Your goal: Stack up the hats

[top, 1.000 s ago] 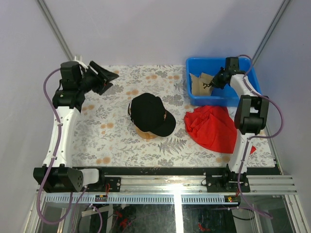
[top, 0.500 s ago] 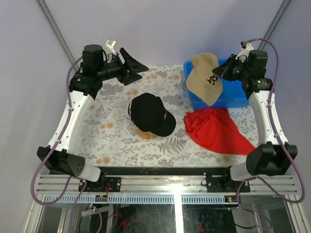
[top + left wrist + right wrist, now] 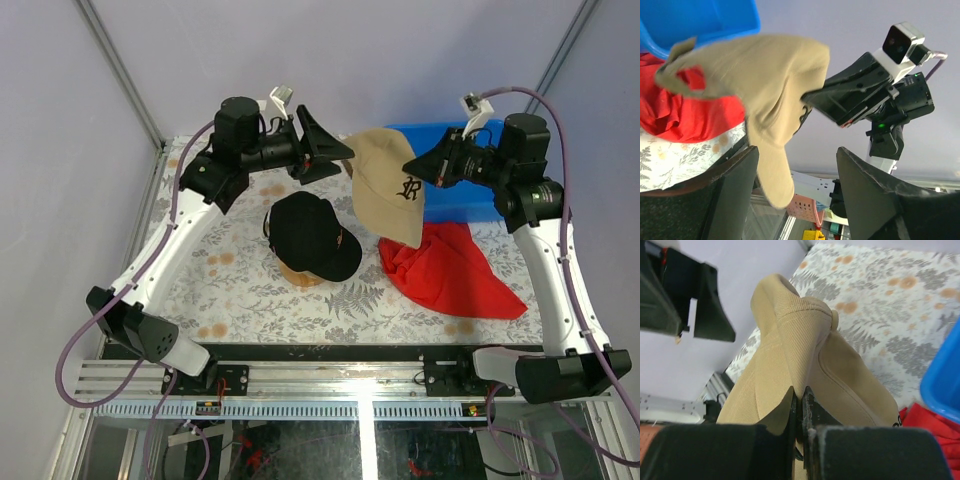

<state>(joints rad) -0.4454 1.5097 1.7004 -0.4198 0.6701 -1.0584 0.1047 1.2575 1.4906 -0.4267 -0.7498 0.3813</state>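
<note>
A tan cap with a dark logo (image 3: 385,185) hangs in the air above the table's back middle, brim down. My right gripper (image 3: 432,168) is shut on its crown fabric, as the right wrist view shows (image 3: 800,395). The cap also shows in the left wrist view (image 3: 765,95). My left gripper (image 3: 330,155) is open and empty, raised just left of the cap with its jaws wide apart. A black cap with a gold logo (image 3: 312,235) sits on a wooden stand (image 3: 300,275) at the table's middle. No other caps are in view.
A blue bin (image 3: 480,195) stands at the back right, mostly behind the cap and right arm. A red cloth (image 3: 450,270) lies in front of it. The floral tablecloth (image 3: 240,280) covers the table.
My right gripper lifted the tan cap out of the blue bin and carried it left. My left arm swung right and up toward the cap, jaws open.
</note>
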